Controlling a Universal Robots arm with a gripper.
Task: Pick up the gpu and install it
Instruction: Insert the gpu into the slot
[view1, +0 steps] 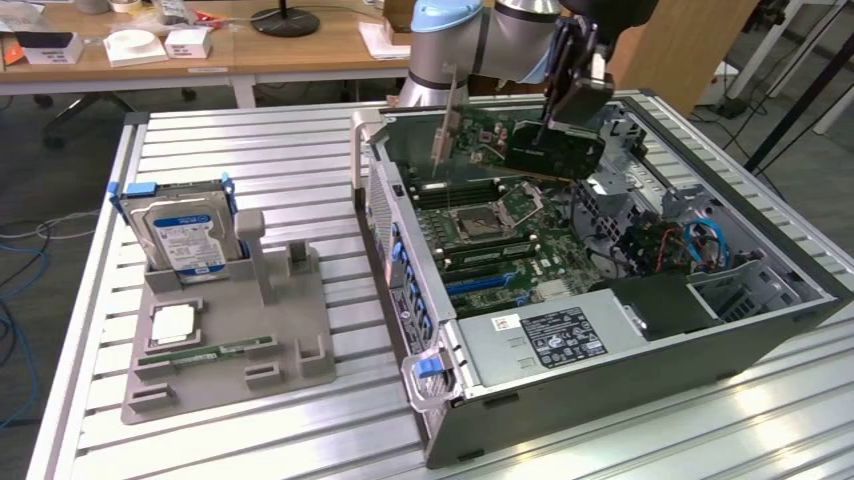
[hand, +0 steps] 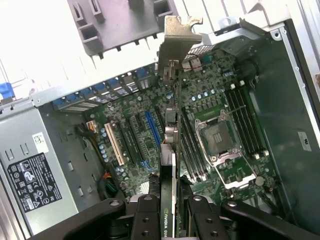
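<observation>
The fingers (hand: 149, 216) of the gripper (hand: 171, 202) are clamped on the gpu (hand: 170, 130), which is held edge-on between them, above the motherboard (hand: 135, 137) inside the open case (view1: 641, 395).

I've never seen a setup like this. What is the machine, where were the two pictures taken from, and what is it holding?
The blue-and-grey robot arm ends in a black end effector, a clamp like a hand. The exterior view comes from a camera standing apart; the wrist view from one on the arm, looking down past the clamp. The end effector grips a thin flat black circuit card with a silver metal bracket above the green motherboard inside an open grey computer case. The case sits on a slatted metal table, beside a grey tray holding a boxy silver hard drive and a green memory stick.
</observation>
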